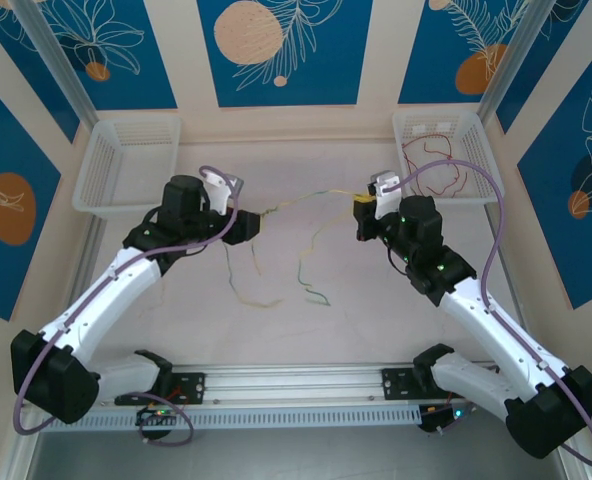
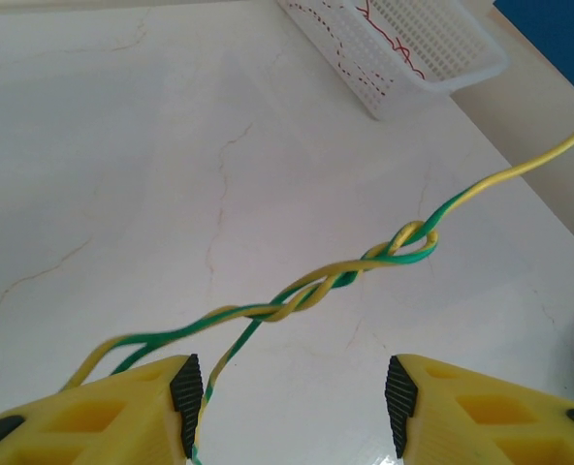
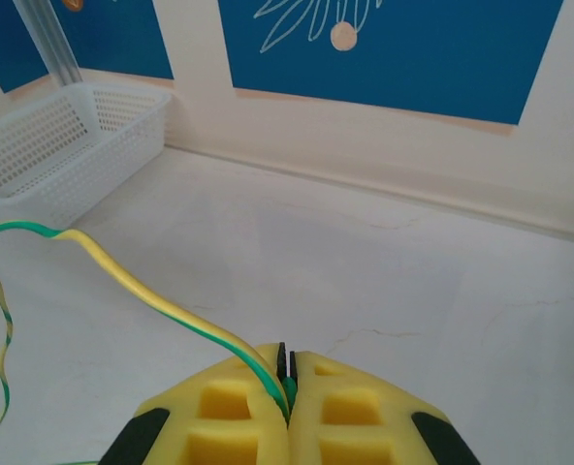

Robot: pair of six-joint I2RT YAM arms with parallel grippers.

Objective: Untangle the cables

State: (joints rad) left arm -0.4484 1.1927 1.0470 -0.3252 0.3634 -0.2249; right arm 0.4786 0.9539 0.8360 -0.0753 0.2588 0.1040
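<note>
1. The green-and-yellow cables point(image 1: 296, 203) hang stretched between the two grippers, above the middle of the table point(image 1: 376, 300).
2. The right gripper point(image 3: 285, 366) is clenched on one green-and-yellow strand. The strand enters between the yellow fingers point(image 3: 229, 417) and runs off to the left, clear of the tabletop.
3. The left gripper point(image 2: 292, 387) has its jaws apart, with a wide gap between the pads. The strands pass close by its left pad point(image 2: 185, 383) (whether they touch it is hard to say), and nothing is pinched.
4. Just beyond the left gripper, the strands are wound round each other in a loose twist, ending in a small loop.
5. From the overhead camera, several loose ends droop from the taut span and lie in squiggles on the table between the arms.
6. The red cable point(image 1: 421, 150) lies apart from them, inside the right basket point(image 1: 441, 118) at the far right corner.
7. The left basket point(image 1: 126, 160) sits at the far left corner.
</note>
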